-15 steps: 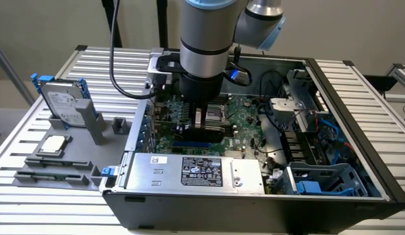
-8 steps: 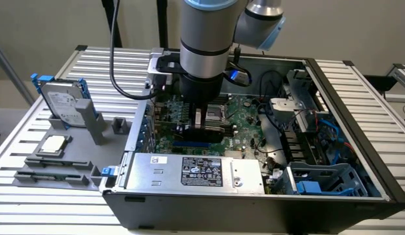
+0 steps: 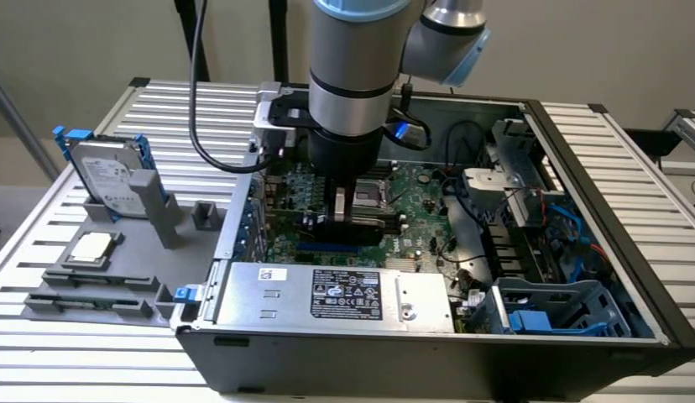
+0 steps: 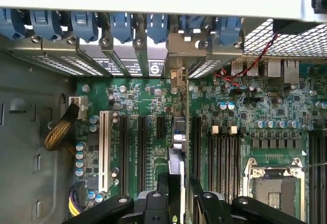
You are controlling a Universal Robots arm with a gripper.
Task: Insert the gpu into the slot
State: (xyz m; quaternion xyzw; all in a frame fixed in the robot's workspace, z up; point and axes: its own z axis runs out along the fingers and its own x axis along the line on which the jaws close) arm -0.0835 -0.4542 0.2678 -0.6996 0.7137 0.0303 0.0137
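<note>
Gpu (image 3: 364, 227) clamped edge-down in gripper (image 4: 180, 184), inside open computer case (image 3: 437, 361), over green motherboard (image 4: 255, 111)

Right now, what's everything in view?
table: 1, silver, under everything
computer case: 1, black, open, on table
circuit board: 1, green, inside case
power supply: 1, silver, inside case
drive cage: 1, blue, inside case, exterior view's right
hard drive: 1, silver, upright, exterior view's left
processor chip: 1, silver, beside hard drive
slot: 1, blue, on circuit board by gpu
gpu: 1, black, held in gripper
arm: 1, grey, extends into case
gripper: 1, black, shut on gpu
</note>
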